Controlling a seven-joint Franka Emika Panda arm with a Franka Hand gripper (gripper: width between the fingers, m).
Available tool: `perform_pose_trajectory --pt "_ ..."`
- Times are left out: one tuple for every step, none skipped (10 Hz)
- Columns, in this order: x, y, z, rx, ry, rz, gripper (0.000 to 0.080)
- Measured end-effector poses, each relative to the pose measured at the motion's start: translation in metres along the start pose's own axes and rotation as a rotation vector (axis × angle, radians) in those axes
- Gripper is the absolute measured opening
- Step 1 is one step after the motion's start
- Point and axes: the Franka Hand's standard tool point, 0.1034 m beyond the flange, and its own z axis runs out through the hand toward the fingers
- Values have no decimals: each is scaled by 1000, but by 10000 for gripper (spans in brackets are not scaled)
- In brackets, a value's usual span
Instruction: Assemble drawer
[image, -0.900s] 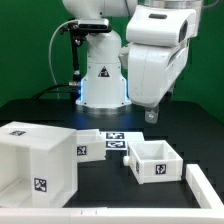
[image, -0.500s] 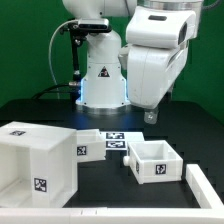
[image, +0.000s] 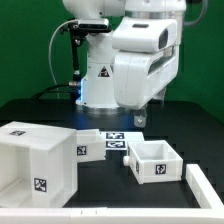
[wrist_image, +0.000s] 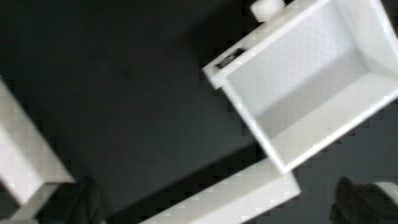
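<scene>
Small white plastic drawer (image: 155, 162): open-topped square tray w/ thin walls and a b&w tag on its face. It sits near the black bench's (image: 195, 125) front edge, toward the exterior view's right. Wrist view shows its floor finely speckled. Larger hollow white cube casing (image: 38, 160) sits at the front corner, exterior view's left. Gripper (image: 140, 120) hangs above and behind the drawer, not touching it, fingers spread wide.

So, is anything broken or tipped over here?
No, nothing stands out. The drawer sits upright and whole on the table, open side up, apart from the big box, which also stands square. The end effector hangs open above, holding nothing.
</scene>
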Motion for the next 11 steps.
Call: perform_pose_trajectory --pt "-8 -4 9 22 -2 14 650" --pt "-5 -1 6 18 -1 13 649" --pt "-5 -1 6 18 -1 13 649" --pt "-7 -3 8 22 -2 -10 649" --pt "-14 -10 15 20 -2 -111 649" --pt "-17 -21 19 3 5 -242 649" --pt "-10 -31 21 -27 2 -309 649" --pt "-6 -42 28 -58 13 -351 649" --pt "-12 -41 29 -38 2 -336 650" --pt "-12 -38 27 -42 4 -332 649" --pt "-12 -38 28 -41 4 -332 649"
